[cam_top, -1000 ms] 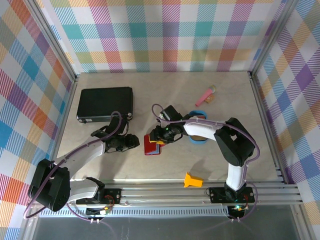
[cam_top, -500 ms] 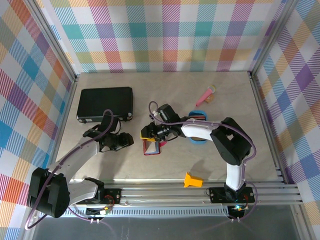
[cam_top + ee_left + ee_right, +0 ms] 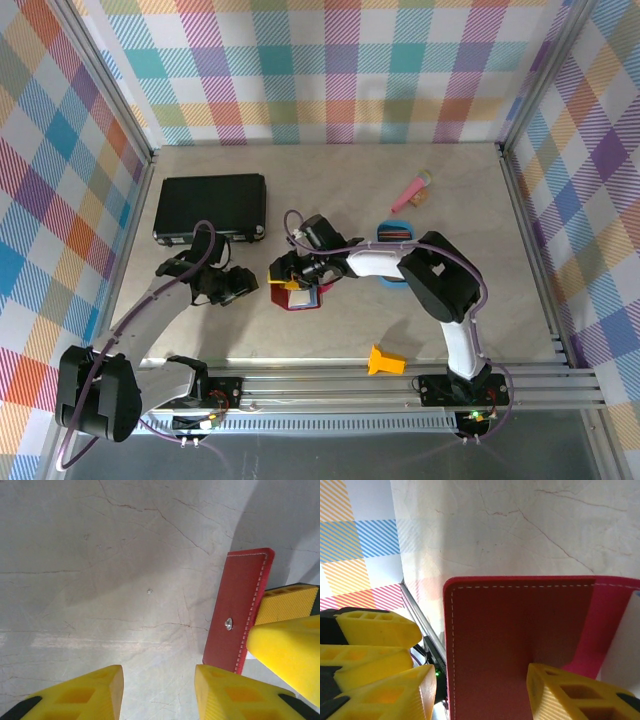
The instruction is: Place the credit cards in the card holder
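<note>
1. Zero cards confirmed seated. The small dark-red folding card holder [image 3: 300, 298] stands opened on the pale marble-look table [image 3: 100, 555], its flap between the right fingers. The pale and blue patch inside it is too small to call as pocket or card.
2. The right gripper [image 3: 480, 695] has its yellow fingers [image 3: 575, 697] spread, with the holder's stitched red flap standing between them. Cannot tell whether the pads pinch it or only straddle it.
3. The left gripper [image 3: 157, 690] has its fingers [image 3: 90, 695] spread, with only bare tabletop between them. The holder's closing tab [image 3: 240, 610] with its metal snap sits just beyond the fingertips, off to their right, against the right gripper's fingers.
4. The thin plastic credit cards [image 3: 398, 233]: a striped edge appears to sit in the blue oval tray [image 3: 384, 236], well behind the right fingers beside that arm's forearm. Partly hidden, so the count is unknown.
5. Judgement: early stage. The holder looks opened and presented; loading is not confirmed.
6. Left to do, as I read it:
   - pick each card from the tray
   - slide it into an inner pocket while the other fingers steady the holder
   - repeat until the tray has no cards
</note>
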You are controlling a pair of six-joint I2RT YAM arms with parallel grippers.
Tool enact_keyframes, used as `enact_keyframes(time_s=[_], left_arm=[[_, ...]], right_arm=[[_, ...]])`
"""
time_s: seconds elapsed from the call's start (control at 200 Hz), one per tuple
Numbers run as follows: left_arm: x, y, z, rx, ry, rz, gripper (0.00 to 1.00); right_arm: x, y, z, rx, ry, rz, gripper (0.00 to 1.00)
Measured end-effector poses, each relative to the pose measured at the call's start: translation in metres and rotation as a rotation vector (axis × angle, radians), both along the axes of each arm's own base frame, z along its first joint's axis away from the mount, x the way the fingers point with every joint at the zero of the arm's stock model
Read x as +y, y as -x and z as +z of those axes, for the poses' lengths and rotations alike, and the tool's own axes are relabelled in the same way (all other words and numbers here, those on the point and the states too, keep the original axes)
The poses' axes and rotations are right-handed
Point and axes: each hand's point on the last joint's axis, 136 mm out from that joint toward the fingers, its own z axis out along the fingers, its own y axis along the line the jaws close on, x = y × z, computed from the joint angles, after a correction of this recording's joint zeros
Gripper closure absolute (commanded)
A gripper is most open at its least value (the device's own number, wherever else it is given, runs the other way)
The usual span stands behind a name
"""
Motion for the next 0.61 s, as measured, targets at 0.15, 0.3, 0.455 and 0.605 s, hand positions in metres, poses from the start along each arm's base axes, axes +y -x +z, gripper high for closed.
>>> enact_keyframes(time_s=[0.15,0.3,0.455,0.605], left_arm=[[0.003,-0.001,0.001,-0.003,0.006,0.015,0.58],[-0.002,-0.002,0.004,-0.004,0.042,0.008,0.59],[-0.012,-0.006,0.007,-0.023,0.107,0.002,0.65],[-0.020,-0.010,0.008,-0.030,0.161,0.008,0.82]], right_arm=[[0.003,-0.001,-0.006,0.009,0.000,-0.007,0.42],[0.007,-0.005,-0.007,0.014,-0.001,-0.023,0.38],[0.013,-0.013,-0.008,0.015,0.020,-0.031,0.37],[0.014,-0.016,-0.008,0.018,0.038,-0.043,0.36]])
